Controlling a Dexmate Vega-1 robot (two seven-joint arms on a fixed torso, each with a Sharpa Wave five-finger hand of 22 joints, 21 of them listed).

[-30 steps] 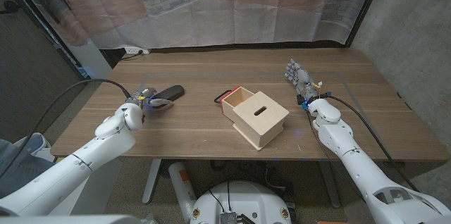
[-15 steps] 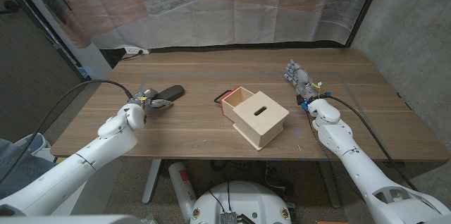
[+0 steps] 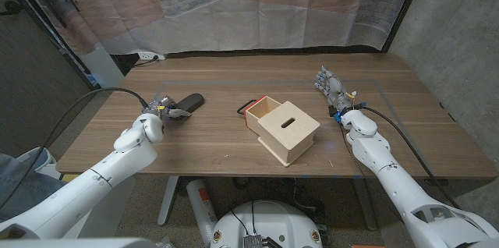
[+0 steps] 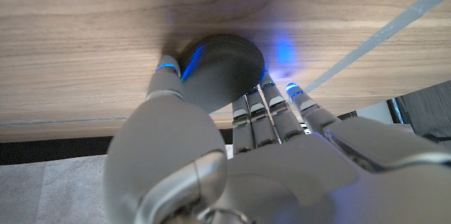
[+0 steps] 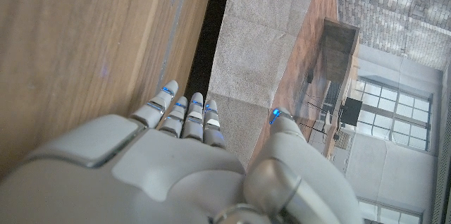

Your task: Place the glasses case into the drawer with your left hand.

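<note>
Head camera overlooks table [image 3: 234, 72]; wrist cameras hug it.

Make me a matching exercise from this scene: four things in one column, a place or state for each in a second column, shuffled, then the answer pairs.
Things:
1. glasses case
2. wooden box
3. left hand
4. right hand

Places or states:
A. empty, fingers apart, at the table's right side
B. dark, lying on the table's left side
C. mid-table, its drawer pulled open
D. fingers closing around the dark case

Pairs: 1-B, 2-C, 3-D, 4-A
</note>
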